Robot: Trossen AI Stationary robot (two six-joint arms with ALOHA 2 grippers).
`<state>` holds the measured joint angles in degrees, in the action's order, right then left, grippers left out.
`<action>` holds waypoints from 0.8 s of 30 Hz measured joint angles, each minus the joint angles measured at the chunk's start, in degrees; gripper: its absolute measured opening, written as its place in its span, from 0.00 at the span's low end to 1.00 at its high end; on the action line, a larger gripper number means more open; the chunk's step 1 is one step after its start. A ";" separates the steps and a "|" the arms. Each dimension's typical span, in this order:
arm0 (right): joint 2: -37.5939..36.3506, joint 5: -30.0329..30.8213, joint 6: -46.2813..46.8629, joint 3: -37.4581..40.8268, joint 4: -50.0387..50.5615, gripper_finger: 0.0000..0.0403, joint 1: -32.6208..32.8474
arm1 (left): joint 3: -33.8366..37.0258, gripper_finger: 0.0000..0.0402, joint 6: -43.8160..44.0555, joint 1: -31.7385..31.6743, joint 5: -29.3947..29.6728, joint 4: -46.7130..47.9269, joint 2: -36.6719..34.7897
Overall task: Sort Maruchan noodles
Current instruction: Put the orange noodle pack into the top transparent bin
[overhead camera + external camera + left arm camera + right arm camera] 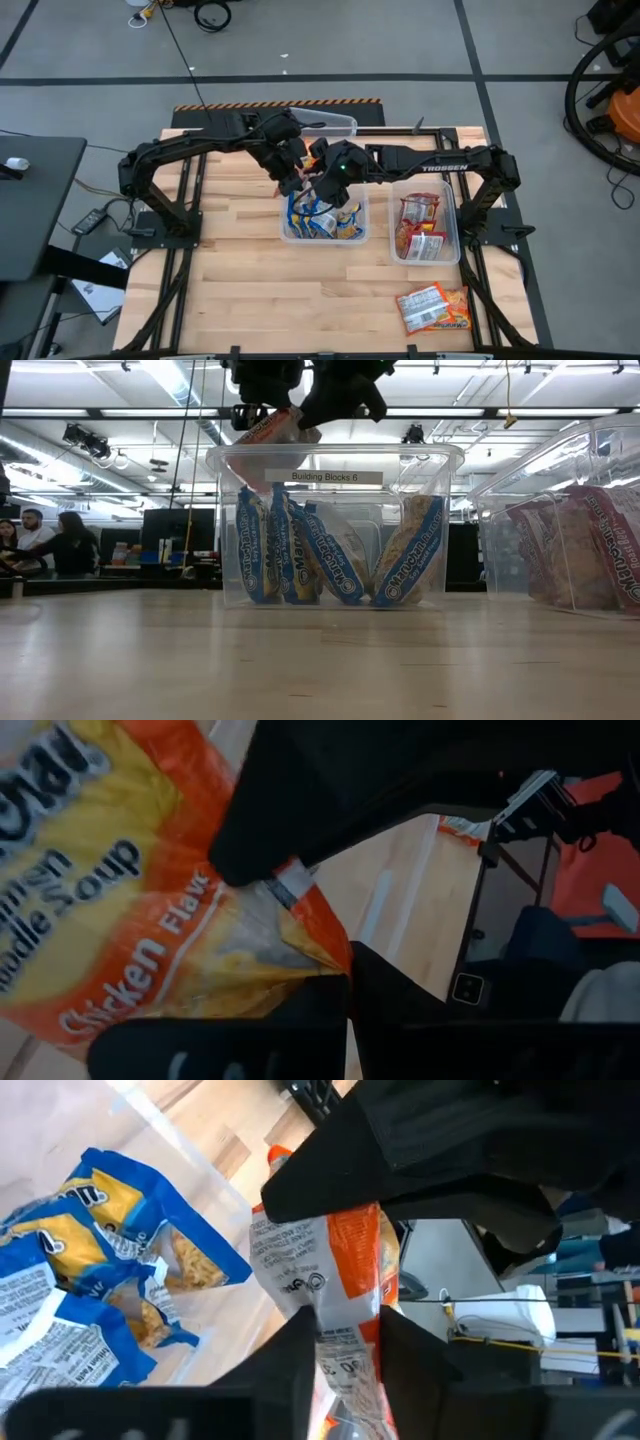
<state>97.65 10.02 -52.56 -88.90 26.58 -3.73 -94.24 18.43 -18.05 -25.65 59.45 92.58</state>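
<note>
Orange-yellow noodle packet (150,910) held aloft, pinched at one end by left gripper (300,935); right gripper's fingers still closing on the other. Directly below the grippers: clear tub (292,232) holding blue packets (320,555). Beyond the right gripper, second tub (452,232) with red packets (420,228). Two more packets (435,308) lie on the table (240,290), touching.

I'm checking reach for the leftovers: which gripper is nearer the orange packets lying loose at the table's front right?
Right. The right gripper is over the tub of blue packets; the left gripper hangs just beyond it, farther from the loose orange packets. The left pinches one orange packet; the right is still closing on it.
</note>
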 joint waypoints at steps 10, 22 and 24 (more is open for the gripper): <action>0.00 1.98 3.03 0.02 0.50 0.03 0.95 | 0.00 0.11 -0.15 -2.12 -1.97 0.70 -0.44; -3.46 4.31 13.69 -0.01 2.08 0.01 0.53 | -13.88 0.50 -6.65 -13.51 -0.96 6.28 -4.30; -4.93 4.29 21.80 -1.27 4.40 0.01 -0.87 | -17.32 0.51 -8.06 -15.57 4.83 6.84 -5.59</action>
<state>92.71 14.31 -30.76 -90.17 30.97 -4.61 -111.55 10.38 -33.61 -20.82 66.30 86.99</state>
